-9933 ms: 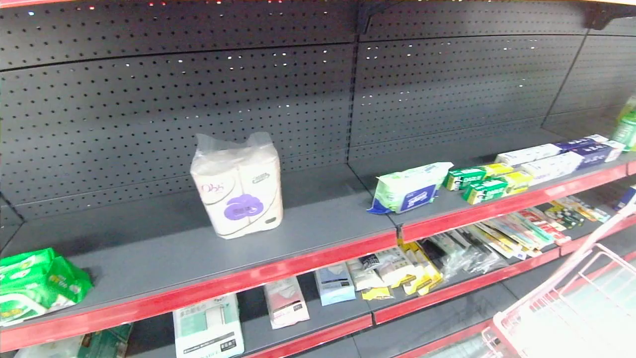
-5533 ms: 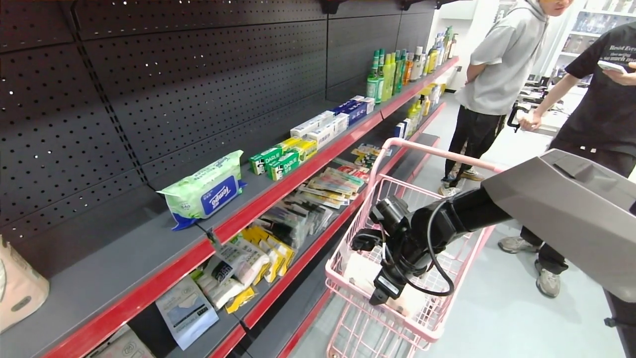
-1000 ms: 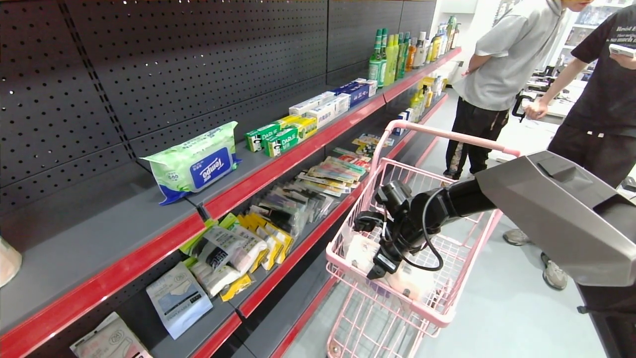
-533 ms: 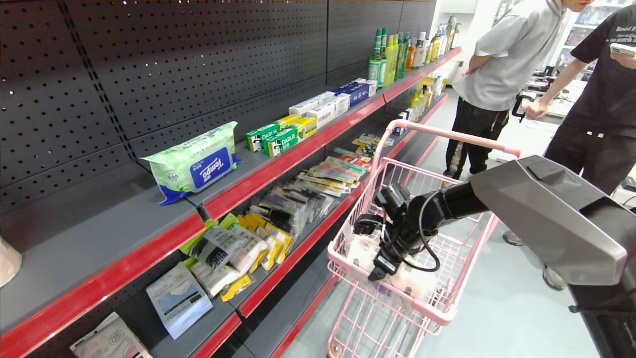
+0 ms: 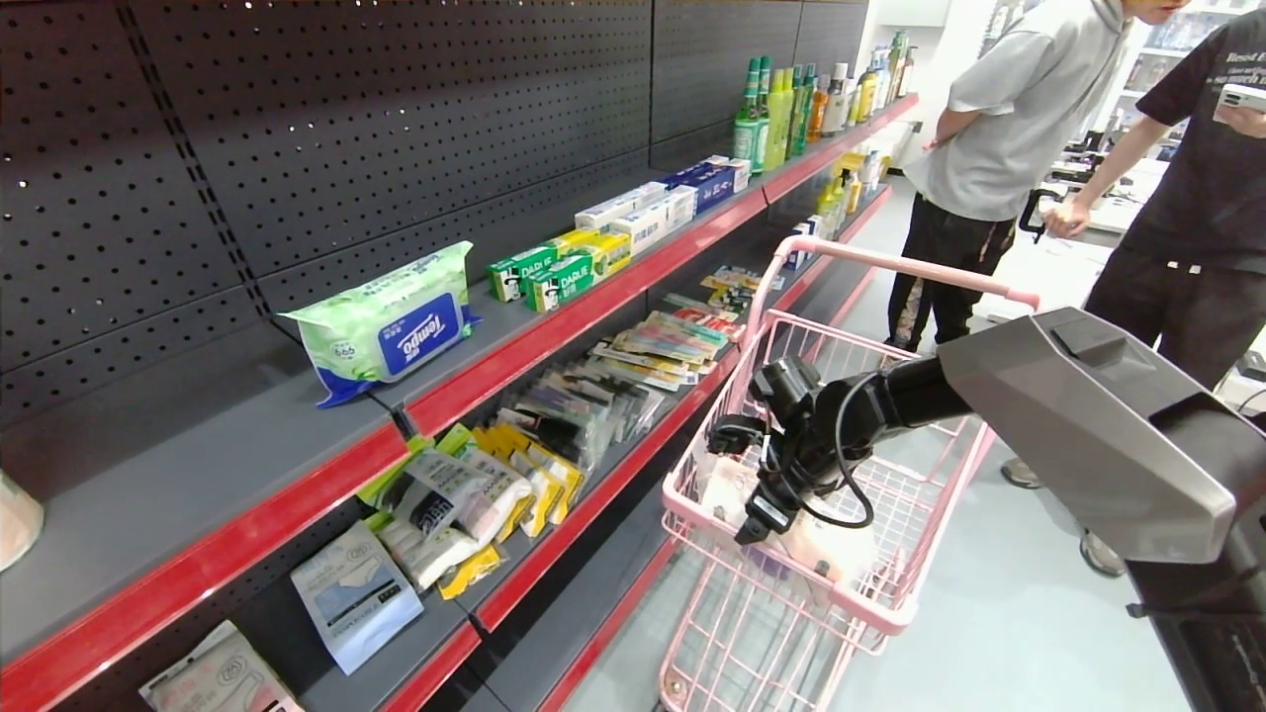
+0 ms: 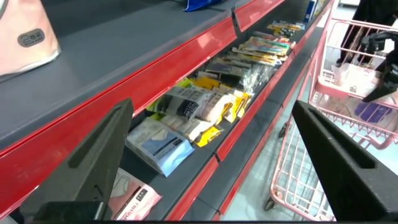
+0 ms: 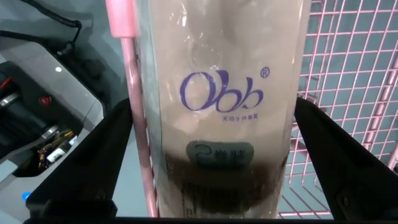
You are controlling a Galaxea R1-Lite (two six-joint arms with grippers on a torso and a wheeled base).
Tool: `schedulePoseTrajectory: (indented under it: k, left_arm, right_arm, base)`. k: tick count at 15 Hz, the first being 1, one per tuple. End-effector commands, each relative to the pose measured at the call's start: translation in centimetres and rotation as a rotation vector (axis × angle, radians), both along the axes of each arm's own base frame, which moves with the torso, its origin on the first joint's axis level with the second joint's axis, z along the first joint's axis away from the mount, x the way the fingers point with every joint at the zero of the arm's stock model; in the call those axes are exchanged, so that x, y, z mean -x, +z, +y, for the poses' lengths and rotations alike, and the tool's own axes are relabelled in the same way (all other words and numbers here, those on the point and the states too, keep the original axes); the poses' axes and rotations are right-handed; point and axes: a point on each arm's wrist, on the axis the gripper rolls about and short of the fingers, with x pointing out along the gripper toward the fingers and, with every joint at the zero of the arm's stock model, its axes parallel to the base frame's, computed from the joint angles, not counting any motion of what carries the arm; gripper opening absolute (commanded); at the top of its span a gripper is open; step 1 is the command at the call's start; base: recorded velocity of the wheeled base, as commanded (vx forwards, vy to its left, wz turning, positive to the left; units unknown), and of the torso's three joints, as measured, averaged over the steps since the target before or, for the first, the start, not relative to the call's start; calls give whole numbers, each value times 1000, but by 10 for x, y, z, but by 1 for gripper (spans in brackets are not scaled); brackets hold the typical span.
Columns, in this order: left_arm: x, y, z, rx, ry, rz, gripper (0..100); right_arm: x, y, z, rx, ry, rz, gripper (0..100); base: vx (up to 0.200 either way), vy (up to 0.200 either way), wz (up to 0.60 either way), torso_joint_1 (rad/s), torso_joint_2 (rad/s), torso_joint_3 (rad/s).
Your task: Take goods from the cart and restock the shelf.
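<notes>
At the far left edge of the grey sheet-metal shelf [image 5: 198, 465], which has a glossy red front lip, stands a pale, rounded roll pack [image 5: 15, 514] in soft film. Behind it rises black perforated pegboard [image 5: 396, 119]. To the right a pillowy green-and-blue wipes pack [image 5: 386, 321] leans back. Next come rectangular card toothpaste boxes [image 5: 554, 277] in a row, then tall slim plastic bottles [image 5: 781, 109] at the far right end. On the tier below lie flat crinkled sachets [image 5: 465, 494] and blister cards.

The left claw [image 6: 211, 109] hangs near the lower tier with its two dark wedge-shaped fingers spread wide and nothing between them.

To the right of the shelving stands the pink wire cart [image 5: 895, 269], a coated mesh basket with a tubular handle. The toilet-roll pack [image 5: 826, 554], cylinders wrapped in clear shiny film with purple print, lies inside the basket at its near end. The right claw [image 5: 754, 522] reaches down into the basket. In the wrist view its fingers [image 7: 93, 168] are held apart and flank the pack on both sides. Whether the pads actually press the film cannot be told.
</notes>
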Motion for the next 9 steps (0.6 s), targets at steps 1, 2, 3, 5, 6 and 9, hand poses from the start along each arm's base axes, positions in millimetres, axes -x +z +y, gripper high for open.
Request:
schedulePoseTrajectory:
  k: [1,2,3,5,6,9]
  left_arm:
    - [0,0,0,0,0,0,100]
    - [0,0,0,0,0,2,100]
    - [0,0,0,0,0,2,100]
    - [0,0,0,0,0,2,100]
    - [0,0,0,0,0,0,100]
    - [0,0,0,0,0,2,100]
  right_arm:
    - [1,10,-6,-10,-12,-13,100]
    - [3,13,-7,-13,-14,-12,100]
    - [5,17,-8,-14,-14,-15,100]
    - [7,16,-10,-10,-17,-6,100]
    - [6,16,-12,-10,-22,-5,100]
    - [2,15,-25,0,-53,-5,100]
  base:
    - [0,0,0,0,0,0]
    - [0,0,0,0,0,0]
    - [0,0,0,0,0,0]
    - [0,0,0,0,0,0]
    - [0,0,0,0,0,0]
    - [0,0,0,0,0,0]
